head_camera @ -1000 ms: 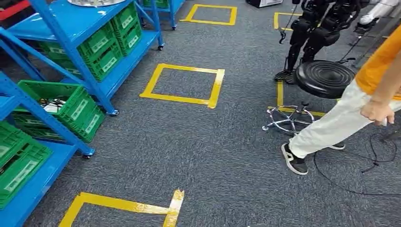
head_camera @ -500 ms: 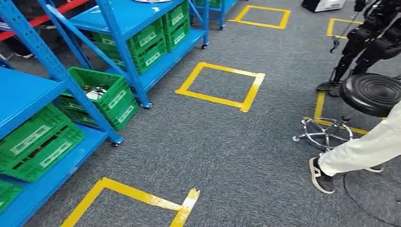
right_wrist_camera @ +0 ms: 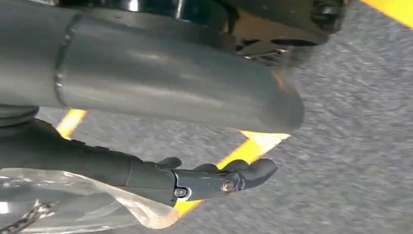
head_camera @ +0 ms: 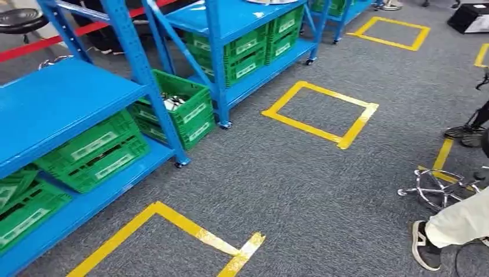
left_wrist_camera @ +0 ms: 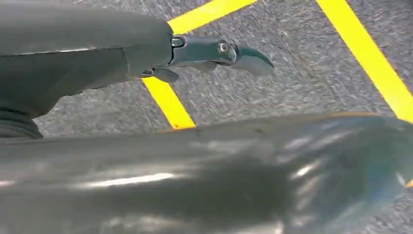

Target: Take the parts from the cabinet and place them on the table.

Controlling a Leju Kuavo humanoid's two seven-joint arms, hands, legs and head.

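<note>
**Beside the blue rack, mid-walk with a bag in hand**

Beside the nearest blue rack (head_camera: 57, 104), the robot is on the move rather than reaching. Both arms hang over grey carpet and yellow tape. The right hand (right_wrist_camera: 195, 183) lies along a clear bag (right_wrist_camera: 73, 204) with something chain-like inside. The bag is tucked under the fingers and looks held, though the grip itself is hidden. The left hand (left_wrist_camera: 219, 51) has its fingers stretched out and carries nothing.

Green bins (head_camera: 92, 153) sit on the rack's lower shelves, and another green bin with parts (head_camera: 179, 107) stands just past the rack's far post. My reading is that one part is already picked and this is the carry leg. The next move calls for finding the table, which I cannot see, and keeping the bag secure while walking.

Against the earlier frames the whole scene has slid rightward, so the camera has turned toward the rack. The person's shoe (head_camera: 424, 245), well away from the rack, now sits at the picture's edge.
</note>
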